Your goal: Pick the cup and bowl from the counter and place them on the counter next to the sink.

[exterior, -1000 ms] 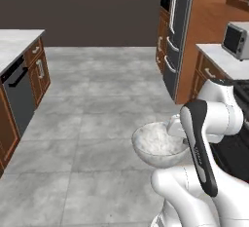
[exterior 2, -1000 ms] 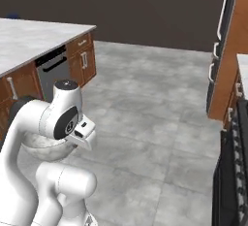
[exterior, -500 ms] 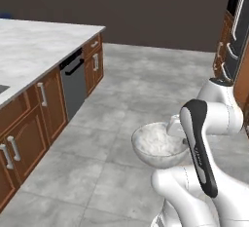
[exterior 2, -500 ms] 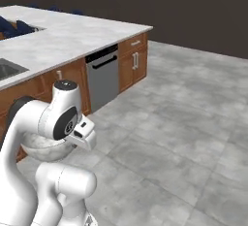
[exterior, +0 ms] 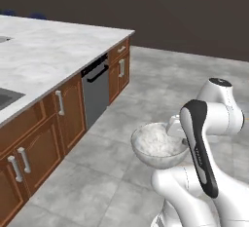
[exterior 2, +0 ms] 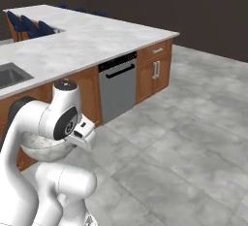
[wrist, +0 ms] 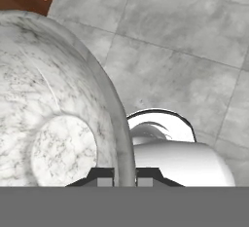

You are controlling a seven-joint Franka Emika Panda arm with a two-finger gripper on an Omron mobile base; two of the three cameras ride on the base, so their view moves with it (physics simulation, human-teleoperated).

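Tabletop (exterior: 58, 50) first, since it's the biggest thing around: white marble over brown cabinets, running along the robot's left side, with a dishwasher (exterior: 96, 94) set into the cabinet run. The sink (exterior: 7, 97) is sunk into that marble at the near-left, just a dark corner of it in the left base view and a bit more in the right base view (exterior 2: 10, 74). So the drop zone lies left of the arm and a little ahead, with open grey floor (exterior 2: 184, 142) between the base and the cabinets.

Bowl (exterior: 158, 145) is up in the air, held close in front of the arm's body over the floor, well apart from the marble and roughly level, opening facing up. In the hand view you're looking right down along its rim (wrist: 114, 114): the fingers (wrist: 124, 177) are pinched narrow on the bowl's wall, one tip inside and one outside.

My read is that the bowl's side of the job is mid-carry. What the next bit turns on is that sideways gap: the bowl has to travel left toward the bare marble beside the basin, staying above the edge of the worktop, and it isn't within reach of it yet, I'd guess. No cup visible from here.
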